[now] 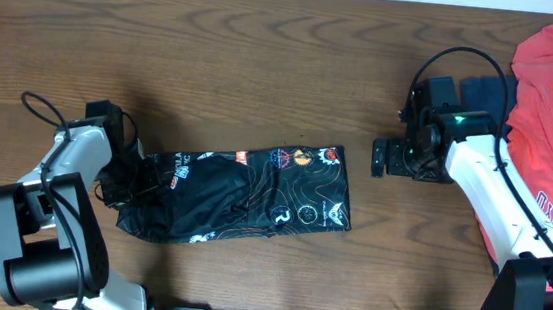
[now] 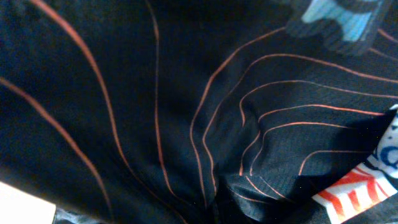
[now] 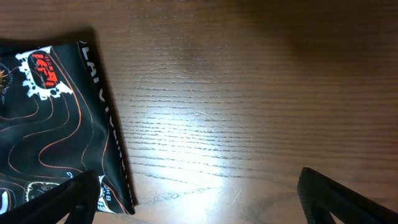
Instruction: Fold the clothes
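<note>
Overhead, the left gripper (image 1: pixel 137 178) clamps the left end of the black shirt (image 1: pixel 253 191), probably to fold it rightward. The right gripper (image 1: pixel 381 156) hangs nearby, jaws apart.

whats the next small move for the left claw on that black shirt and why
Probably lift the left claw slightly and draw its end of the black shirt toward the right end, to halve it. The claw looks shut on bunched fabric there, the shirt lies as a long strip on the table, and the right claw hovers open beside the far edge, not touching.
</note>
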Action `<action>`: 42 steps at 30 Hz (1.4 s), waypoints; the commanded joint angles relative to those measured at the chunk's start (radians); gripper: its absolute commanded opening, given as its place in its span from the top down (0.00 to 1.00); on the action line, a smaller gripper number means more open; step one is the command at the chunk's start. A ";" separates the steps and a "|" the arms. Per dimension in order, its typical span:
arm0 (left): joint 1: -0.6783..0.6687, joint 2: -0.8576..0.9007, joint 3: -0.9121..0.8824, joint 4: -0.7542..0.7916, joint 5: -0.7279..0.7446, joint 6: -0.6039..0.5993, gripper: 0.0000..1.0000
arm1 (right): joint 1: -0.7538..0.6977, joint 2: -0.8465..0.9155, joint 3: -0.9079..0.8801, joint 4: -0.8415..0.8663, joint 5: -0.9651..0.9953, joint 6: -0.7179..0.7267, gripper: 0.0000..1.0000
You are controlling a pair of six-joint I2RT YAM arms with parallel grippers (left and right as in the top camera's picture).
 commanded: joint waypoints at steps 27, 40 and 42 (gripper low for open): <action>-0.294 -0.029 0.390 -0.349 0.156 -0.132 0.94 | -0.004 0.000 -0.004 -0.005 0.002 -0.010 0.01; -0.621 -0.027 0.389 -0.187 0.143 -0.266 0.93 | -0.004 0.000 -0.004 -0.003 0.001 -0.014 0.01; -0.644 -0.023 0.389 -0.177 0.143 -0.270 0.93 | -0.004 0.000 -0.004 -0.004 0.001 -0.014 0.01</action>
